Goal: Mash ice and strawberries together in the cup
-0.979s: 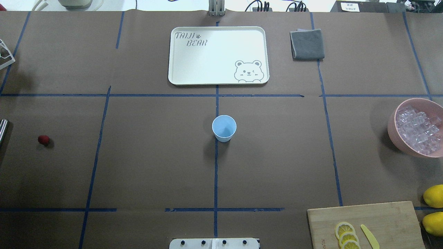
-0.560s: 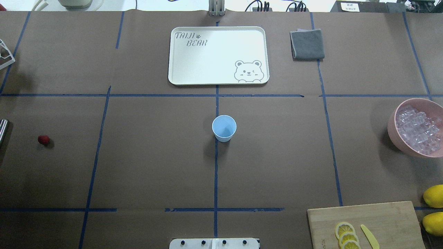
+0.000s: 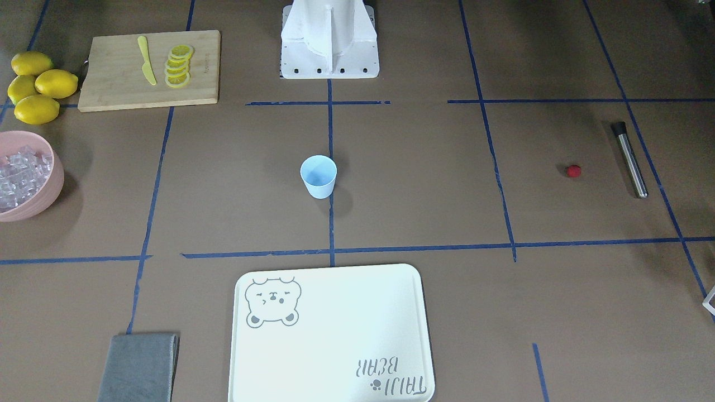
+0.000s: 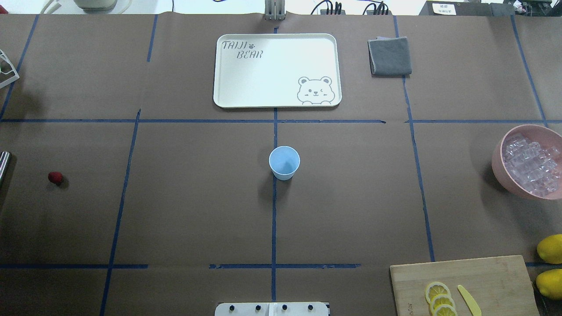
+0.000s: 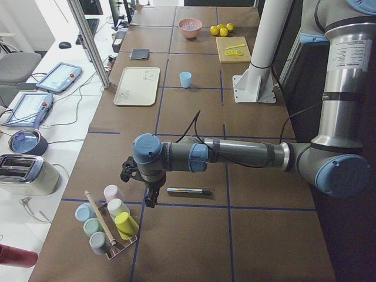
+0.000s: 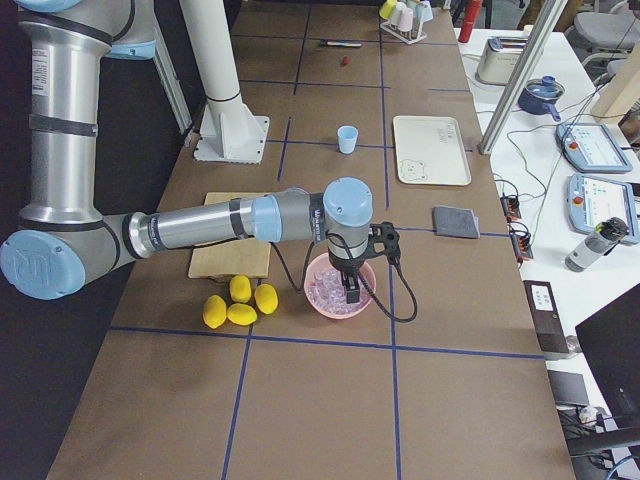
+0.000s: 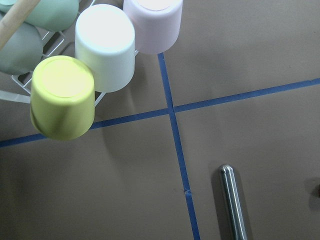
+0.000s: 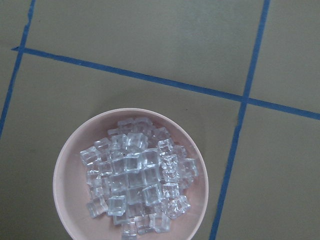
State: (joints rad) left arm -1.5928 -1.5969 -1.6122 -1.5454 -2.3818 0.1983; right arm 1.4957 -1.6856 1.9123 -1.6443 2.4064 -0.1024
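Note:
The light-blue cup stands upright mid-table, with nothing visible in it; it also shows in the front view. The red strawberry lies far left on the table, next to a steel muddler. The ice fills a pink bowl at the far right. My left gripper hangs over the table by the muddler; it is open. My right gripper hangs just above the ice bowl; it is open too.
A white bear tray and a grey cloth lie at the far side. A cutting board with lemon slices and a yellow knife, and lemons, sit near right. A rack of coloured cups stands beside my left gripper.

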